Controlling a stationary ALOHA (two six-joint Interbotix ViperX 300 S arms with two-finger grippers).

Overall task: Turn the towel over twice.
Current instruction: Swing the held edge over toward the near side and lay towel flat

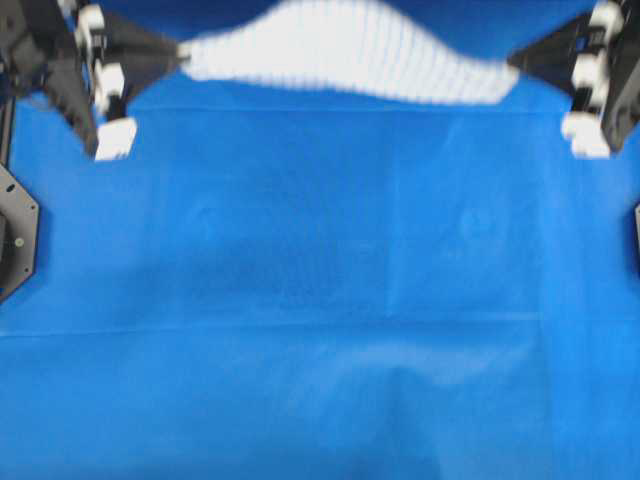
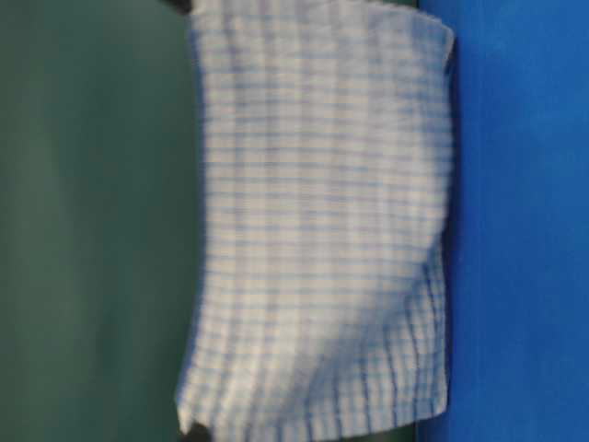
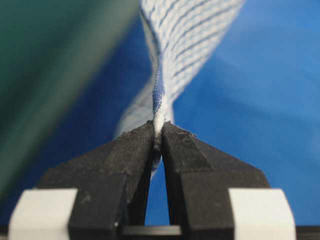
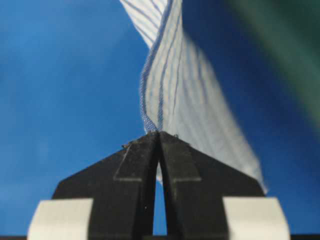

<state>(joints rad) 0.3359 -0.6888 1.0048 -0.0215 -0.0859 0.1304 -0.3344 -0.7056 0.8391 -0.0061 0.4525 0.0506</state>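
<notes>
The towel, white with thin blue stripes, hangs in the air between my two grippers at the far edge of the overhead view, blurred. My left gripper is shut on its left corner and my right gripper on its right corner. In the table-level view the towel hangs spread out with its lower edge close to the blue sheet. The left wrist view shows the black jaws pinching a corner of the towel. In the right wrist view the jaws clamp the other corner of the towel.
A plain blue sheet covers the whole table below the towel. Black mounting plates sit at the left edge and right edge of the table. A dark green backdrop stands behind the towel.
</notes>
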